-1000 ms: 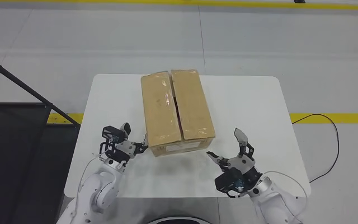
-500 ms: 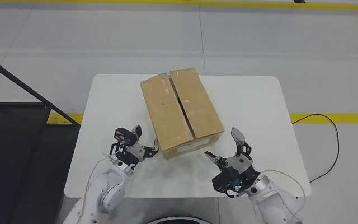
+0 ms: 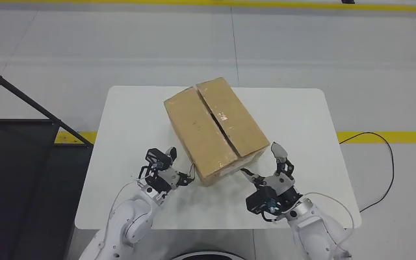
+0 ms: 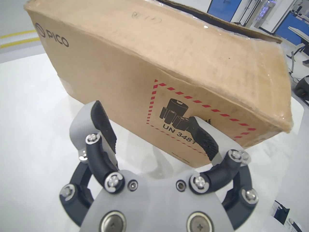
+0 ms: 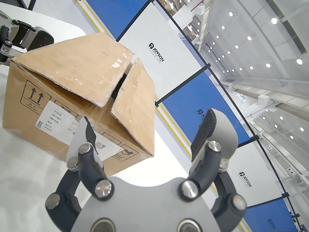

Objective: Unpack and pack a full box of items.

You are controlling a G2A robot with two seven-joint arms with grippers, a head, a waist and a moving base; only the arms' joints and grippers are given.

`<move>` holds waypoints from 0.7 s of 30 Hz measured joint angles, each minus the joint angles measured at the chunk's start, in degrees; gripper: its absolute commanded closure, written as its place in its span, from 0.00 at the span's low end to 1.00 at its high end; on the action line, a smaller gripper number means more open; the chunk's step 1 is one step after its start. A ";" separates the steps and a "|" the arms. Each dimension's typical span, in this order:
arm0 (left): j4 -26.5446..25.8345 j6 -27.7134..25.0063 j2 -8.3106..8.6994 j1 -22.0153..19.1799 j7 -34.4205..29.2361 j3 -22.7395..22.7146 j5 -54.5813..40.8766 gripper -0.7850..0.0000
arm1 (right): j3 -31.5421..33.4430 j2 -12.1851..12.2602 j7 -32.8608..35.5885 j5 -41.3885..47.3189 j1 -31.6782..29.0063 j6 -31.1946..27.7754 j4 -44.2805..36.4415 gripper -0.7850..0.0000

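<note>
The box is plain brown cardboard. Its long side facing the left gripper carries a red dashed frame around a black battery symbol. The end face toward the right gripper bears a white label and black arrows. Both grippers' fingers are silver-grey with black ribbed pads. The tabletop under the box is white.
</note>
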 measured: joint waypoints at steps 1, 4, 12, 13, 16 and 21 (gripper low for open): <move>0.12 -0.23 -0.05 -0.30 -0.19 0.38 0.09 0.00 | 0.18 0.01 0.07 0.03 -0.02 0.03 0.02 0.00; 0.36 -0.73 -0.16 -1.01 -0.45 1.32 0.41 0.00 | 0.84 0.04 0.32 0.08 -0.32 0.24 0.02 0.00; 0.57 -2.55 -0.46 -2.63 -1.53 3.78 0.58 0.00 | 3.25 0.20 0.57 0.47 -1.79 0.72 -0.58 0.00; 0.60 -2.66 -0.50 -2.82 -1.63 4.15 0.70 0.00 | 3.60 0.21 0.58 0.57 -1.94 0.81 -0.62 0.00; 0.59 -3.13 -0.60 -3.18 -2.01 5.13 1.13 0.00 | 4.24 0.24 0.96 0.32 -2.20 1.17 -0.67 0.00; 0.47 -3.98 -0.73 -3.68 -2.90 6.35 0.98 0.00 | 4.78 0.21 1.03 0.45 -2.30 1.70 -0.66 0.00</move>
